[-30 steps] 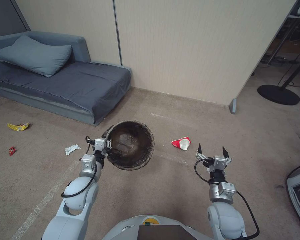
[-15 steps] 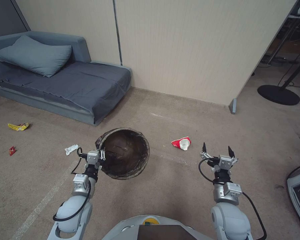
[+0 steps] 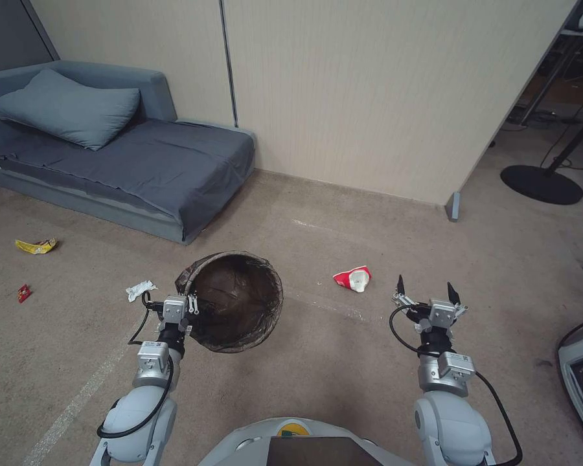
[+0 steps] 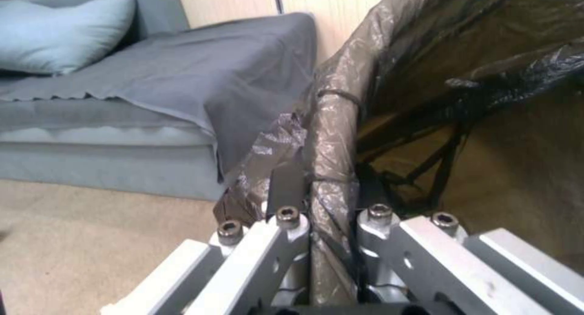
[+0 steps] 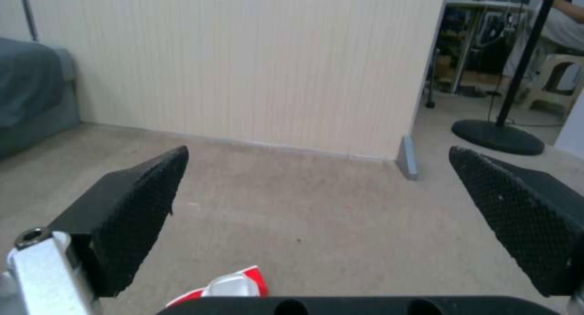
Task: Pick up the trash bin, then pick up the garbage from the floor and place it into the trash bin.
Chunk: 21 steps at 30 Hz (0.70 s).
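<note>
Two arms up in my head view. Left gripper (image 3: 189,304) is pinched on the left rim of the bin (image 3: 230,301), which I'm holding tilted with its dark-lined mouth facing up at me, in front of the sofa (image 3: 120,162). Right gripper (image 3: 425,292) hangs spread wide and empty over the carpet, with the crushed red cup (image 3: 352,277) lying just ahead of it and a bit toward the bin. More litter off to my left: a white scrap (image 3: 139,289) near the bin, a yellow wrapper (image 3: 35,245) and a small red one (image 3: 23,292) farther out.

Left wrist view: the fingers (image 4: 286,187) are clamped either side of the liner-covered rim (image 4: 331,137), one outside, one inside. Grip looks solid to me.

Right wrist view: both pads (image 5: 137,205) stand far apart, nothing between them, and the cup (image 5: 228,285) peeks in at the frame edge right below the claw.

So I'd say bin pickup is done and I'm on the first piece of garbage. Next move calls for dropping the right claw forward and down over the cup, closing gently since it's already crumpled, while keeping the bin mouth up.
</note>
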Tool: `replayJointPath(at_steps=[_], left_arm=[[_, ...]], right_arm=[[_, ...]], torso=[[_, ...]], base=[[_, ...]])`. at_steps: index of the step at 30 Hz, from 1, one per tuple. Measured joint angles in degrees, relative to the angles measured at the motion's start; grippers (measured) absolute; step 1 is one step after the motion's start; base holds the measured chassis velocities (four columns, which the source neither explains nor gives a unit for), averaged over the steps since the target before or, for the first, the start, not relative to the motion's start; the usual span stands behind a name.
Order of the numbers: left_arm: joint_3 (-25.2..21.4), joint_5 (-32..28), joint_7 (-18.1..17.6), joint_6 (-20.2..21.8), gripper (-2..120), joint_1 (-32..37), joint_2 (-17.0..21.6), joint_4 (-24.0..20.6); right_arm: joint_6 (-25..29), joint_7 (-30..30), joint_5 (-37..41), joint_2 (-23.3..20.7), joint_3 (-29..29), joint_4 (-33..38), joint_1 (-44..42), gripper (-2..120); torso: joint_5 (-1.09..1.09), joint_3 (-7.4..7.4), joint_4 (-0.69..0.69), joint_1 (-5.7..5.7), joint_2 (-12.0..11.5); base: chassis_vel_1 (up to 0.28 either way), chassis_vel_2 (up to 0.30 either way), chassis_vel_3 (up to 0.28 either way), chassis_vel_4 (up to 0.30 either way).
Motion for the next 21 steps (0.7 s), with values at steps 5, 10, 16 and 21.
replayJointPath(at_steps=[5, 10, 16, 21], left_arm=[[0.4, -0.5, 0.0, 0.9, 3, -0.2, 0.2, -0.1], [0.1, -1.2, -0.1, 1.0, 3, -0.3, 0.4, 0.0], [-0.2, -1.7, 0.0, 1.0, 3, -0.4, 0.5, 0.3], [0.1, -1.7, 0.0, 0.9, 3, -0.5, 0.5, 0.4]], right_arm=[[0.0, 0.0, 0.0, 0.0, 0.0, 0.2, -0.1, 100], [0.2, 0.0, 0.0, 0.0, -0.3, 0.2, -0.3, 100], [0.4, 0.0, -0.2, 0.0, -0.4, 0.4, -0.6, 100], [0.5, 0.0, -0.2, 0.0, -0.4, 0.6, -0.9, 100]], torso=[[0.00, 0.00, 0.00, 0.00, 0.0], [0.00, 0.00, 0.01, 0.00, 0.0], [0.00, 0.00, 0.00, 0.00, 0.0], [0.00, 0.00, 0.02, 0.00, 0.0]], base=[[-0.058, 0.053, 0.051, -0.039], [-0.095, 0.092, 0.096, -0.096], [-0.094, 0.118, 0.099, -0.094], [-0.082, 0.095, 0.088, -0.080]])
